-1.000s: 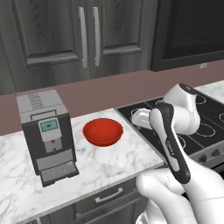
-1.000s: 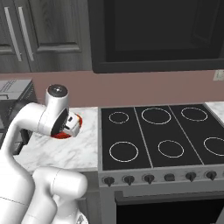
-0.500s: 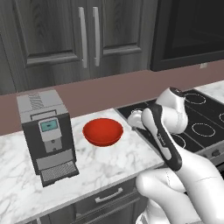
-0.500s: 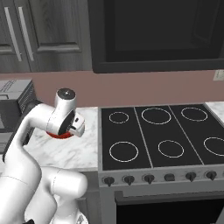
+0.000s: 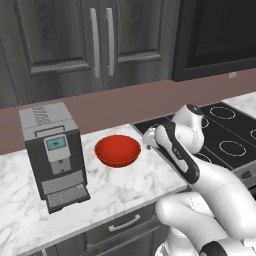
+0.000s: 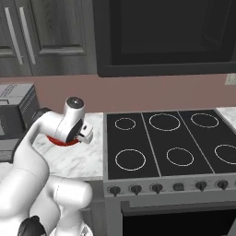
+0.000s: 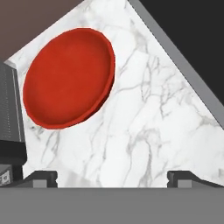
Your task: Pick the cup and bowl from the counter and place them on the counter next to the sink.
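Since a second ago your arm's swung left toward the bowl (image 5: 118,150), which sits on the counter (image 5: 130,185) between the coffee machine (image 5: 52,152) and stovetop (image 6: 170,143). Your gripper (image 7: 112,177) hangs over bare marble just beside it, jaws spread wide, holding nothing.

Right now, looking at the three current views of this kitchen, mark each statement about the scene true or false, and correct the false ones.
1. The bowl sits on the counter between the coffee machine and the stovetop. True.
2. The gripper is clamped on the bowl's rim. False: in the hand view its fingertips stand wide apart over bare marble, with the bowl ahead of them and untouched.
3. The bowl is red and empty. True.
4. The bowl rests on a stove burner. False: it rests on the marble counter, beside the stovetop.
5. The cabinet doors above the counter hang open. False: they are closed.
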